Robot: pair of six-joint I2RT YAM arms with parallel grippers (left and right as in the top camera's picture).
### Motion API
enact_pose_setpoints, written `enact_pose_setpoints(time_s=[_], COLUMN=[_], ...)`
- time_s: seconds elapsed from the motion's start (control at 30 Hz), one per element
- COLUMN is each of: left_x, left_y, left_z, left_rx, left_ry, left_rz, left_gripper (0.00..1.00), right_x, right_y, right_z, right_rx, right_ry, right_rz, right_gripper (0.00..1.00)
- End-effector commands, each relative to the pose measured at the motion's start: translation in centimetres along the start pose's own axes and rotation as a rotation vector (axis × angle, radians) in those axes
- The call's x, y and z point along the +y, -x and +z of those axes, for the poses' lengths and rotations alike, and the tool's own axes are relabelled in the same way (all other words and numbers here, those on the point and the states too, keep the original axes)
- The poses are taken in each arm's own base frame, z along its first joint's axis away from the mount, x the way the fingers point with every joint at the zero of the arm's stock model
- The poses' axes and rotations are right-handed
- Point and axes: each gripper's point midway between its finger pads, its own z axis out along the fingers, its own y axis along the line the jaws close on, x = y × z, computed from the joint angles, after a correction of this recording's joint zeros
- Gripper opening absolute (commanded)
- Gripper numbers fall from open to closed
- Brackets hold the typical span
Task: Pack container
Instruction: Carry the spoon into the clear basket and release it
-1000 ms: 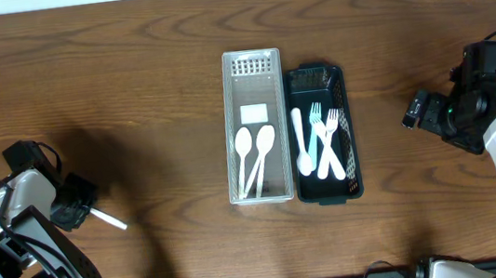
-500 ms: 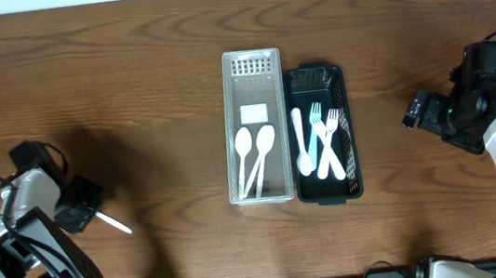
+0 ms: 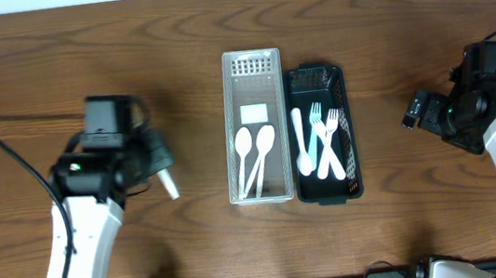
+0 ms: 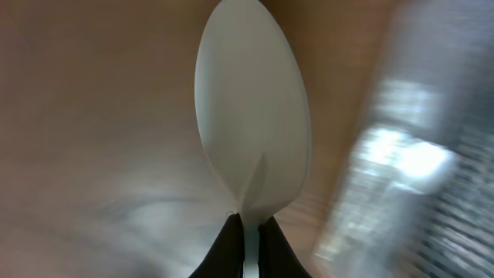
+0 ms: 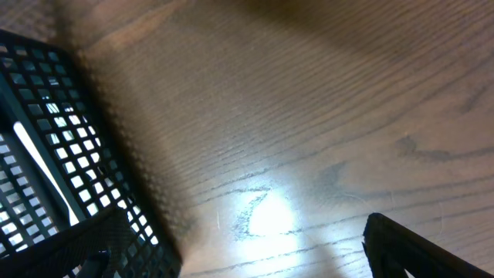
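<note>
Left end effector (image 3: 160, 168) clenched on a white spoon (image 4: 253, 139), just left of the clear container (image 3: 250, 66).
The spoon's handle is pinched and its bowl points away from the fingers, above the tabletop (image 3: 127, 59). Three spoons (image 3: 256, 157) lie in the clear container. Touching its right side, the black basket (image 3: 348, 128) holds a spoon and forks (image 3: 327, 135). Farther right, the right end effector (image 3: 412, 116) hangs released, fingers spread.

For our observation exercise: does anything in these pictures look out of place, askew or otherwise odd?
One thing, perhaps: a lone spoon lies in the black basket beside the forks, while three other spoons sit in the clear basket. It looks mis-sorted. Nothing is spilled or damaged.
</note>
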Motion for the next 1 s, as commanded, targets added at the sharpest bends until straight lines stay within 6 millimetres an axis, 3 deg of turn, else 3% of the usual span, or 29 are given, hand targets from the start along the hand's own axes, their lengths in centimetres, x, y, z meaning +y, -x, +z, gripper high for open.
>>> enact_pose_setpoints(time_s=[0.0, 0.13, 0.33, 0.5, 0.77, 0.87, 0.97], left_x=[-5.1, -10.0, -13.1, -14.0, -13.4, -13.0, -12.9], left_y=[0.3, -0.2, -1.7, -3.5, -6.0, -6.8, -6.9], left_z=[-2.3, -2.2, 3.2, 8.2, 13.3, 14.8, 15.1], left_rx=[-0.045, -0.053, 0.030, 0.124, 0.240, 0.272, 0.280], left_ry=[-0.094, -0.168, -0.144, -0.099, -0.027, -0.005, 0.001], left_rz=[0.113, 0.279, 0.385, 0.439, 0.463, 0.466, 0.467], left_gripper=[0.06, 0.06, 0.06, 0.06, 0.06, 0.29, 0.31], right_x=[-0.1, -0.1, -0.2, -0.2, -0.2, -0.2, -0.2], right_y=[0.1, 0.1, 0.0, 0.0, 0.0, 0.0, 0.0], right_z=[-0.3, -0.3, -0.3, -0.3, -0.3, -0.3, -0.3], right_rx=[-0.008, -0.008, -0.006, -0.006, -0.006, -0.006, -0.005], right_ry=[0.004, 0.004, 0.003, 0.003, 0.003, 0.003, 0.003], right_rz=[-0.011, -0.011, -0.011, -0.011, -0.011, -0.011, -0.011], right_gripper=[0.99, 0.99, 0.99, 0.99, 0.99, 0.99, 0.99])
